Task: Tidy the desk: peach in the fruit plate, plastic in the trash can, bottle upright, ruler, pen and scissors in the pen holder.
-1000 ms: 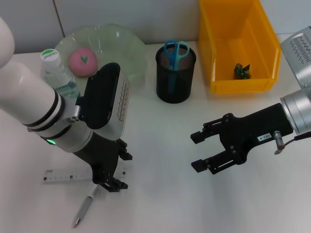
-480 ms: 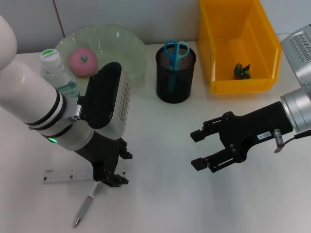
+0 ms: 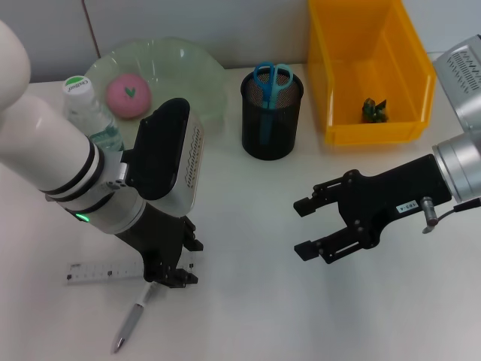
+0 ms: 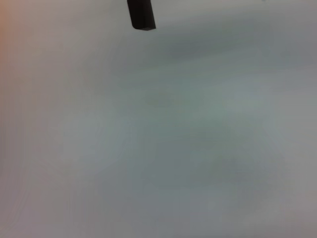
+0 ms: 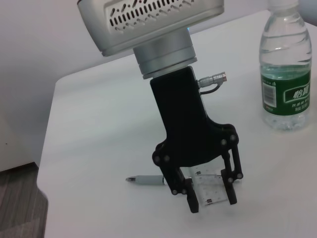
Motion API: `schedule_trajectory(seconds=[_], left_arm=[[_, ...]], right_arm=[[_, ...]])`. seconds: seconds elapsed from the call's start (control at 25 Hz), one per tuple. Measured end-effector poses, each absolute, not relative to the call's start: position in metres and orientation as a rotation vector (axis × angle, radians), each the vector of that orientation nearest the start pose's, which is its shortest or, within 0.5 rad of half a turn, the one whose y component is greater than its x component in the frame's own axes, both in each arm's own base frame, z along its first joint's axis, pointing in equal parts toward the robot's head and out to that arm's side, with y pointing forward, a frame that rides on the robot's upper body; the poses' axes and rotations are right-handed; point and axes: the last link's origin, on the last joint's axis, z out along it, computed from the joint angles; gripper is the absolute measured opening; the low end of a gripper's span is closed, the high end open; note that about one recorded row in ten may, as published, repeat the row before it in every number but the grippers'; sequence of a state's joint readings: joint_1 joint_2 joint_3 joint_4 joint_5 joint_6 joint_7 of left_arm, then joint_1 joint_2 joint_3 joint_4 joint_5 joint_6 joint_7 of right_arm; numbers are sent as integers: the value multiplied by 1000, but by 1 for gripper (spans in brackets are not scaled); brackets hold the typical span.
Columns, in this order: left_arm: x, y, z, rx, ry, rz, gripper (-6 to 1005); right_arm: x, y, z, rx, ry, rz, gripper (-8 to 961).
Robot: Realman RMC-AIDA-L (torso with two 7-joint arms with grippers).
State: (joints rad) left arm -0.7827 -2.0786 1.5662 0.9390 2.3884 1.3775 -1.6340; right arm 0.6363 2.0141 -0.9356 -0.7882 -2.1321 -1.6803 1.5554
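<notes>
My left gripper is down at the table near the front left. Seen from the right wrist view, this left gripper is open, with its fingers on either side of one end of the clear ruler. The ruler lies flat. Just in front of it lies the grey pen. The bottle stands upright beside the green fruit plate, which holds the pink peach. Blue scissors stand in the black mesh pen holder. My right gripper hovers open at mid-table, holding nothing.
A yellow bin at the back right holds a small dark crumpled piece. The left wrist view shows only bare table and one dark fingertip. In the right wrist view the table edge runs behind the left arm.
My left gripper has shifted slightly at the ruler's end; the ruler and pen lie where they were. My right gripper has barely moved.
</notes>
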Motion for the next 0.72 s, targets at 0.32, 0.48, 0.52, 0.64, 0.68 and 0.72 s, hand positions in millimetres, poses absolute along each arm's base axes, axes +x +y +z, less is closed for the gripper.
schedule_trajectory(seconds=[0.32, 0.48, 0.52, 0.64, 0.68, 0.72], left_arm=[[-172, 357, -78, -3104, 370, 629, 471], [-169, 359, -76, -3090, 368, 616, 439], [-168, 359, -75, -3090, 363, 615, 426], [-159, 357, -58, -3099, 308, 557, 385], [-159, 357, -58, -3099, 308, 557, 385], [-157, 356, -52, -3104, 287, 526, 386]], right_arm=[[223, 342, 5, -3092, 442, 303, 775], [223, 342, 6, -3091, 440, 301, 775], [223, 343, 7, -3091, 438, 300, 775], [223, 343, 8, -3089, 441, 297, 775], [223, 343, 8, -3089, 441, 297, 775], [223, 344, 8, -3088, 445, 295, 775]])
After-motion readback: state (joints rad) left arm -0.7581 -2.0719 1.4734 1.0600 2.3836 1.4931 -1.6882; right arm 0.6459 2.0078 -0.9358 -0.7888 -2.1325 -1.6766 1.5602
